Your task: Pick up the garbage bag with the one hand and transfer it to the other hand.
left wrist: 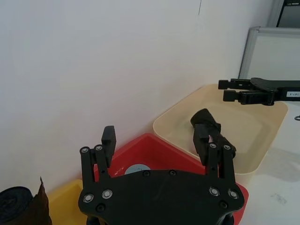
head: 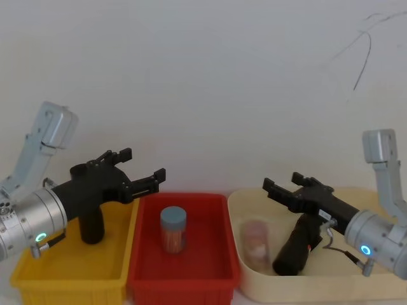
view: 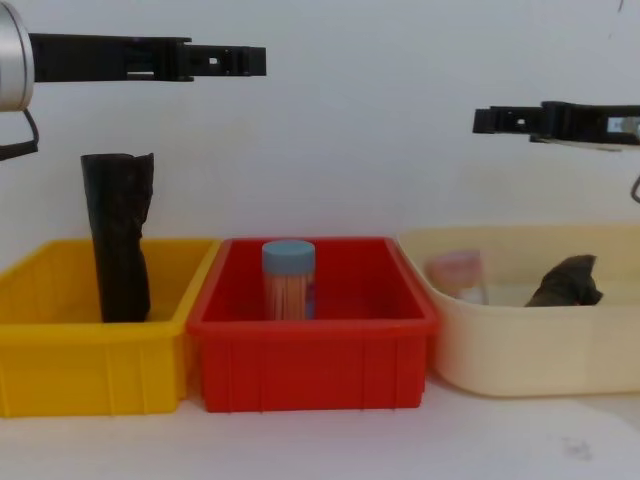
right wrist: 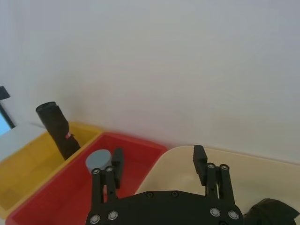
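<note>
The garbage bag (view: 118,240), a black glossy roll, stands upright at the left of the chest view, its top flaring slightly.

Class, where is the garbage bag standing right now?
The garbage bag stands upright in the yellow bin on the robot's left, beside the red bin.
</note>
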